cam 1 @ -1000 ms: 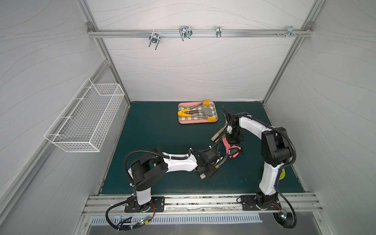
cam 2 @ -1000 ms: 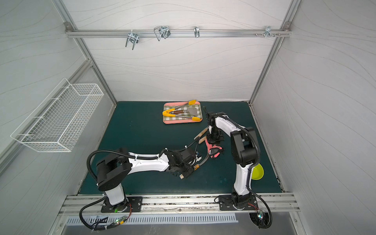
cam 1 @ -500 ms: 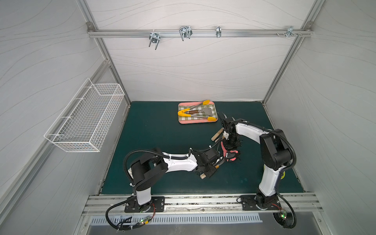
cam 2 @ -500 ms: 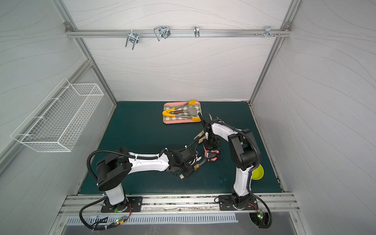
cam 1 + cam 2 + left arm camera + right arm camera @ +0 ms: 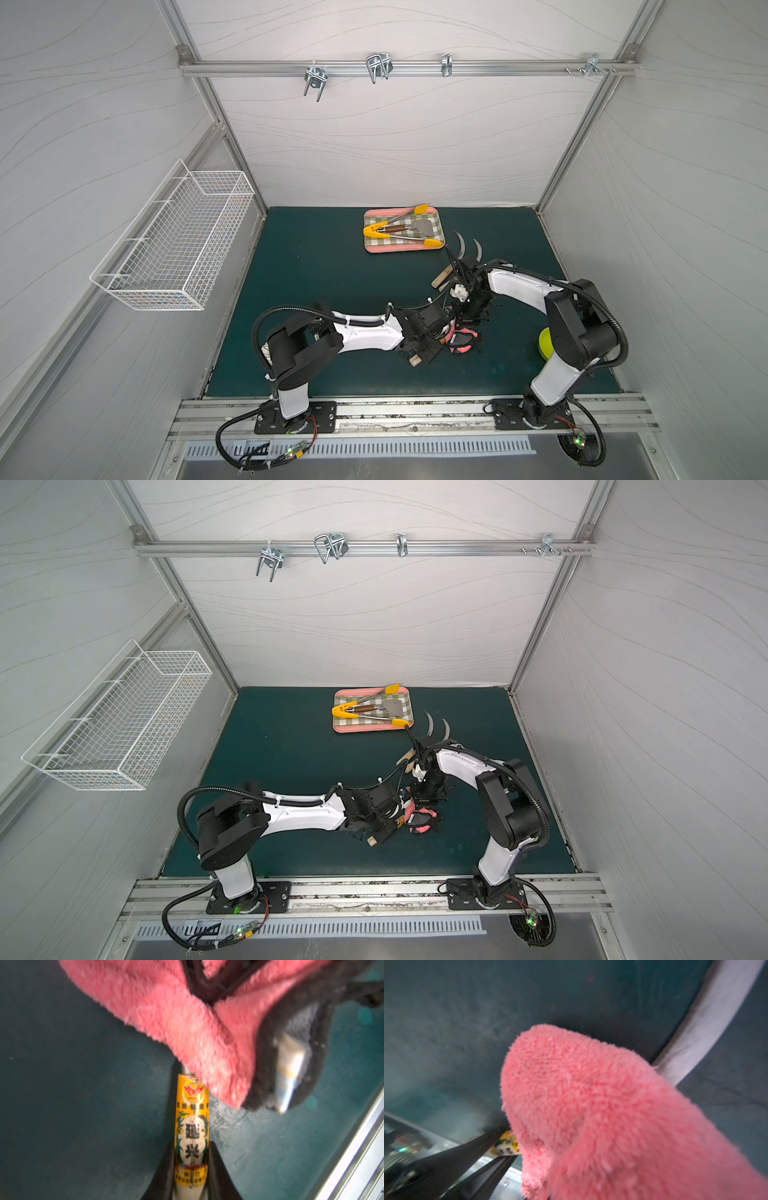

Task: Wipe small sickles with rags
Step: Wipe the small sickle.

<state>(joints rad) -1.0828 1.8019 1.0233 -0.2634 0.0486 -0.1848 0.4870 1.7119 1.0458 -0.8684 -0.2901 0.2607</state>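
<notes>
A small sickle with an orange label on its pale handle [image 5: 192,1126] is clamped in my left gripper [image 5: 191,1167], which is shut on the handle. The pink rag [image 5: 187,1018] with its dark backing is draped over the blade. My right gripper [image 5: 467,316] is shut on the rag [image 5: 591,1105], and the cloth hides its fingers in the right wrist view. In both top views the rag [image 5: 422,823] sits just right of the left gripper [image 5: 430,338]. Two more sickles [image 5: 460,245] [image 5: 446,729] lie behind the right wrist.
A pink-rimmed checked tray [image 5: 370,247] at the back holds yellow-tipped tongs [image 5: 397,237] and a small spatula. A yellow-green round thing [image 5: 543,343] sits by the right arm's base. A white wire basket [image 5: 178,245] hangs on the left wall, with hooks on the rail above.
My right gripper has carried the rag from near the two lying sickles forward, onto the blade held by the left gripper. The left arm has stayed still.
</notes>
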